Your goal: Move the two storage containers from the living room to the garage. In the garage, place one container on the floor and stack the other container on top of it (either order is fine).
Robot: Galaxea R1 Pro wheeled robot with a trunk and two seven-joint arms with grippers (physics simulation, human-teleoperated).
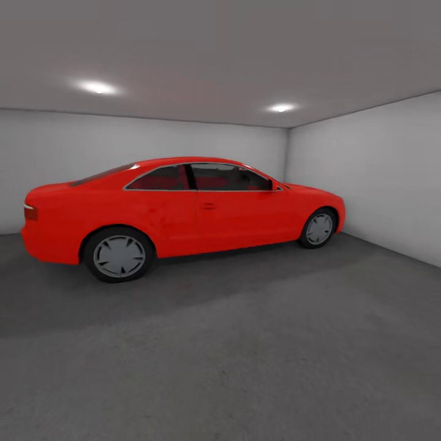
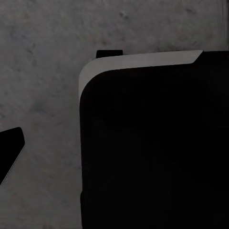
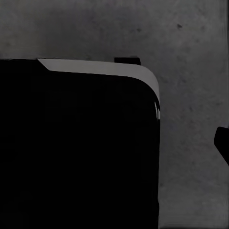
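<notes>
I am in the garage, with pale grey walls (image 1: 373,177) and a dark grey mottled concrete floor (image 1: 245,361). The two storage containers are out of view, and so is the living room. The left wrist view looks down on the floor (image 2: 43,86), where one dark fingertip (image 2: 10,149) of my left gripper juts in at the frame's edge. In the right wrist view one dark fingertip (image 3: 222,142) of my right gripper shows over the floor (image 3: 191,71). Nothing is seen held, and neither view shows how the jaws stand.
A red coupe (image 1: 184,214) is parked side-on across the far half of the room, nose toward the right wall. Bare concrete stretches from the car toward me. My black base with its grey rim (image 2: 152,152) (image 3: 76,152) covers much of both wrist views.
</notes>
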